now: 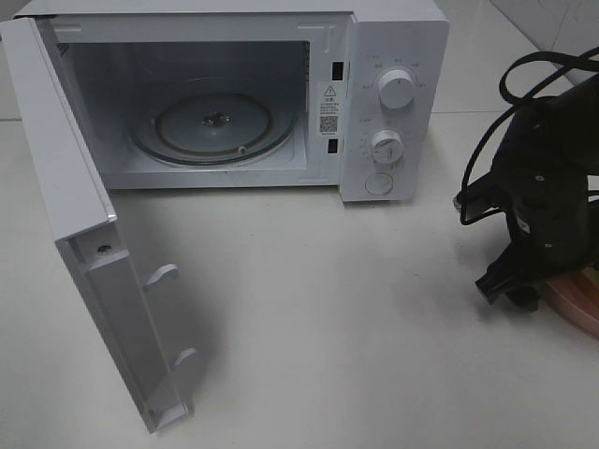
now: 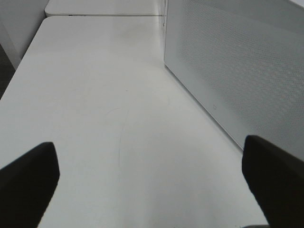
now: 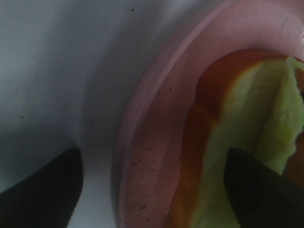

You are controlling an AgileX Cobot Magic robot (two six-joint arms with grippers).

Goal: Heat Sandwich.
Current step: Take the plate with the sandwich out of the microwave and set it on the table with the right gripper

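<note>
On pink plate (image 3: 156, 156): sandwich (image 3: 228, 142); right pincer (image 3: 156, 190) wide, straddling plate rim; left pincer (image 2: 152, 180) wide.

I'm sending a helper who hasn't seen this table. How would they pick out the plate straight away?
Start from the white microwave, standing with its door open. Look to the table's right edge, under the black right arm: the plate peeks out there. It is round, pink and holds the sandwich, unlike anything else on the white table.

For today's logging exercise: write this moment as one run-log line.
microwave: door open, turntable bare | sandwich: on pink plate | right gripper: open over plate rim | left gripper: open, empty
</note>
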